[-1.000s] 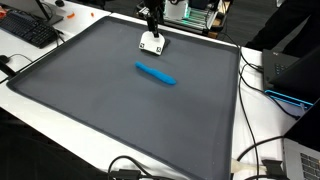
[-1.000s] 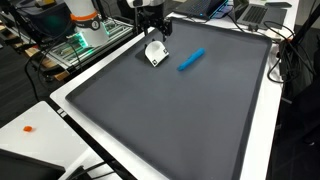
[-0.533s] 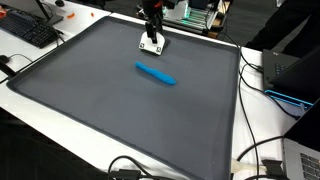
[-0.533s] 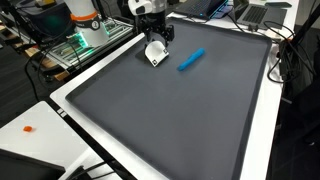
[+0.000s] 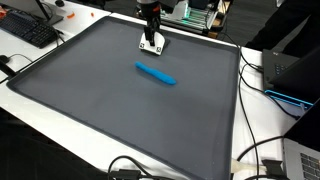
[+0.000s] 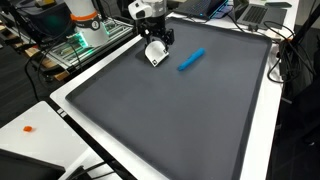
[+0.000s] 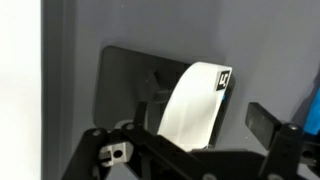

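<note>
The white piece (image 5: 152, 43) lies near one edge of the grey mat (image 5: 100, 95), and my gripper (image 5: 150, 28) hangs right over it. In one exterior view the arm covers the top of the piece, so I cannot tell whether anything is touching it (image 6: 155, 56). In the wrist view the piece (image 7: 195, 100) looks like a curved white strip with a small black square at its upper end. The lower end runs in behind the gripper's frame and is lost. It sits on a darker patch that is a flat plate.

The jaws stand wide apart. One finger (image 7: 265, 120) is well off to one side of the strip and the other (image 7: 100, 150) is off to the opposite side. I see no contact with either one, and the hand has hold of nothing. The fingertips themselves show in the lower half of the wrist view.

A blue pen (image 5: 155, 74) lies flat near the middle of the mat, well apart from the white piece. The wrist view only catches a blue sliver (image 7: 314, 105) at its edge.

The mat rests on a white table (image 6: 75, 125). A keyboard (image 5: 28, 30) is partly cut off at a corner. Cables (image 5: 255, 150) trail along one side. Beyond the mat behind the arm there is cluttered equipment that is too small to make out.
</note>
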Tool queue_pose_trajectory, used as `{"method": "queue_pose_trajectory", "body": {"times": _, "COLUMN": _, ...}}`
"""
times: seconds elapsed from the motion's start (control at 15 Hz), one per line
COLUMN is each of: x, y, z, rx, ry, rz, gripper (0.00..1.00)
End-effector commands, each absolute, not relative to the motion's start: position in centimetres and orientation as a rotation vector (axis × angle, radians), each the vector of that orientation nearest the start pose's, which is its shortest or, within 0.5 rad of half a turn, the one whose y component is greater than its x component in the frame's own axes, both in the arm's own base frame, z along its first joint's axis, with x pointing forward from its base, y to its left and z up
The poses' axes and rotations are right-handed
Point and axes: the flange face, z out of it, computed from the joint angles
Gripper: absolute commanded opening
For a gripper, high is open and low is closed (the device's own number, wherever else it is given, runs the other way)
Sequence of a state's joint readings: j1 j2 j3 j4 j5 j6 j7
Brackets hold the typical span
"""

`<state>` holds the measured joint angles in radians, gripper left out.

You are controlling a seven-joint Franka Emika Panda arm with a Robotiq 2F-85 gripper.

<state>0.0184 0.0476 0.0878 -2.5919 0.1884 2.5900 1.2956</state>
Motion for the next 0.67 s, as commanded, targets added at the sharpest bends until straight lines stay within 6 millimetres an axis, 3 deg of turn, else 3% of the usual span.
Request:
{"method": "queue_pose_trajectory", "body": {"times": 0.0, "x": 43.11, "y": 4.07, "z": 23.12, "rx": -2.42, "ry": 1.941, "rz": 0.116, "gripper": 0.77}}
{"method": "queue_pose_trajectory", "body": {"times": 0.2, "x": 43.25, "y": 3.98, "z": 23.24, "rx": -2.405, "ry": 1.943, "rz": 0.104, "gripper": 0.49}}
{"method": "queue_pose_trajectory", "body": {"times": 0.6, "x": 43.91, "y": 3.76, "z": 23.86, "rx": -2.337, "ry": 1.963, "rz": 0.047, "gripper": 0.05}}
